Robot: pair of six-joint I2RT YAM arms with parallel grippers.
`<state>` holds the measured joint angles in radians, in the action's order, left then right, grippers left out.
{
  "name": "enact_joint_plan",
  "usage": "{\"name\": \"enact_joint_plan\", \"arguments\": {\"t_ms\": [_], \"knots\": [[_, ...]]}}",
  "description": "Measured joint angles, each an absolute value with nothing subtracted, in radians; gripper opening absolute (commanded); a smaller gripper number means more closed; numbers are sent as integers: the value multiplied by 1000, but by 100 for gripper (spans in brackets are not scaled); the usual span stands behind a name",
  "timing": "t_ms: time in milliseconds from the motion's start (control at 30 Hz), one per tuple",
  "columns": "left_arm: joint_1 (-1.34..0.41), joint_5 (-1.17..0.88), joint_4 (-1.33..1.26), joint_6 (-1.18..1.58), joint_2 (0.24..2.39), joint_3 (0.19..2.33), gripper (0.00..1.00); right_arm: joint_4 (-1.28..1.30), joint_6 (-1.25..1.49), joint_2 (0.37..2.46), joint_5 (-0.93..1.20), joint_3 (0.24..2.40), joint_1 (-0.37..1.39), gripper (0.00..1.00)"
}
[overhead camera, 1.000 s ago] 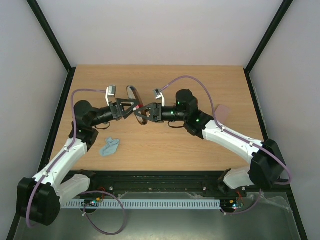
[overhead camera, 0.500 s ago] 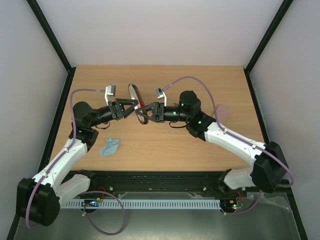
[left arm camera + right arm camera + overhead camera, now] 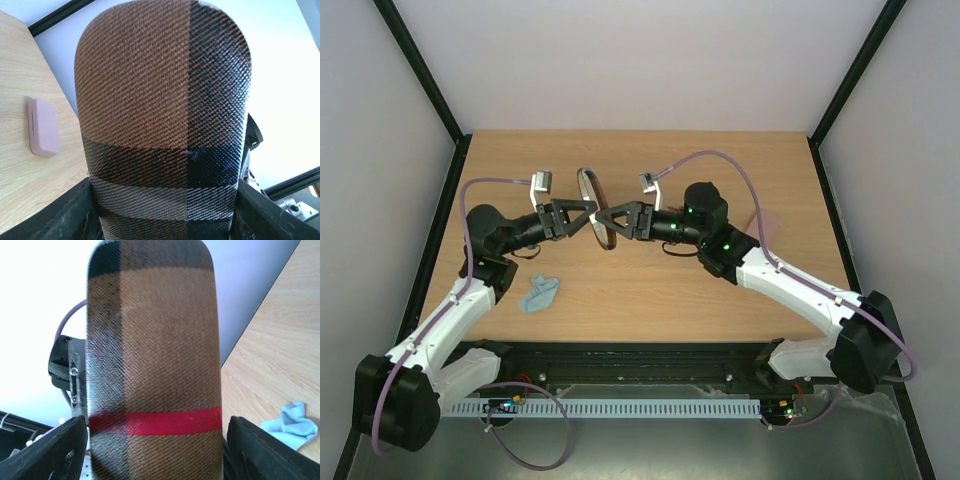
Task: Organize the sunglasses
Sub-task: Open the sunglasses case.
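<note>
left hand (image 3: 582, 213): grasping brown case (image 3: 586, 186) | right hand (image 3: 608, 218): closing on it, opposite side

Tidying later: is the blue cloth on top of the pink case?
No, the pink case lies bare on the table, nothing on it.

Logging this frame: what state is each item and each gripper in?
brown case: upright on edge, held by the left gripper; open or closed unclear.
pink case: closed, lying flat on the table.
blue cloth: crumpled on the table.
left gripper: closed on the brown case.
right gripper: closing on the brown case.
</note>
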<state>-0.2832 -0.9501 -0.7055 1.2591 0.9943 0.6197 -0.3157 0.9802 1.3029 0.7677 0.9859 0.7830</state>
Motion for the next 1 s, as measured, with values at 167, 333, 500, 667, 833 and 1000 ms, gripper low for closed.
{"name": "enact_joint_plan", "arguments": {"t_ms": [167,333,500,667,833,1000], "knots": [[-286,-955,-710,1260,997,620,43,-316,965,1287,752,987,783,69],[-293,-963,-723,1265,997,620,42,-321,977,1293,784,987,783,70],[-299,-969,-741,1269,998,620,42,-344,1003,1298,815,987,783,56],[-299,-968,-746,1281,998,620,42,-351,1018,1298,814,987,782,39],[-299,-963,-733,1278,997,620,47,-400,1055,1290,789,957,782,33],[-301,-953,-717,1275,992,621,49,-436,1104,1285,784,941,782,30]]}}
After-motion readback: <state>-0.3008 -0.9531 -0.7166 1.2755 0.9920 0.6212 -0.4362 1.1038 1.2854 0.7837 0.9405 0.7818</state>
